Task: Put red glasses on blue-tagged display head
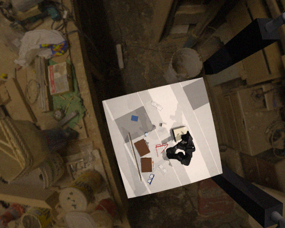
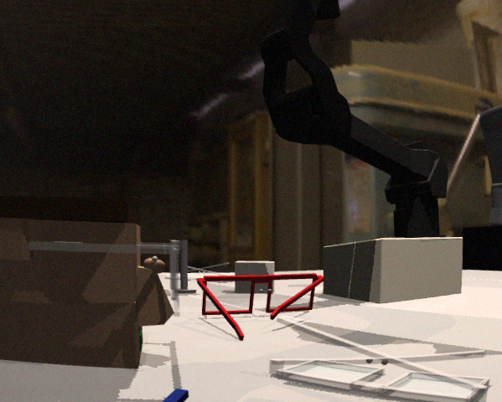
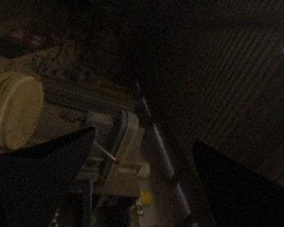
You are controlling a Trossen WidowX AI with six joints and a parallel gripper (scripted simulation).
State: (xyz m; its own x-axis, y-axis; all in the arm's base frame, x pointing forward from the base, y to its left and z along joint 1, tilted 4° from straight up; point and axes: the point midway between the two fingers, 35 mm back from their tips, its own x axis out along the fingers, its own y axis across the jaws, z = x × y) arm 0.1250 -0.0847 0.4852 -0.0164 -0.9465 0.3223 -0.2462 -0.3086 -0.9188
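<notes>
From the top view the task looks barely begun: the thin red-framed glasses (image 1: 161, 147) lie on the pale grey-and-white table top (image 1: 206, 127), just beside the folded black robot arm (image 1: 182, 150), between it and two brown block-like display heads (image 1: 141, 147) and (image 1: 146, 164); a small flat blue square tag (image 1: 134, 118) lies well apart from both, so which head it marks I cannot tell. Other glasses, a blue-framed pair (image 1: 150, 178) and two clear pairs, are scattered about. In the exterior view the red glasses stand with the two lens frames upright and both temples open, slanting down to the table toward the camera; nothing touches them, and the arm rises well above. A brown head (image 2: 69, 294) fills the left edge, with a grey block and a pale box behind the glasses. In the wrist view the dark gripper (image 3: 142, 189) shows two finger silhouettes set wide apart, empty, pointed off the table at dim surroundings. The next move, I judge, is to swing down over the glasses and take hold of the front frame.
</notes>
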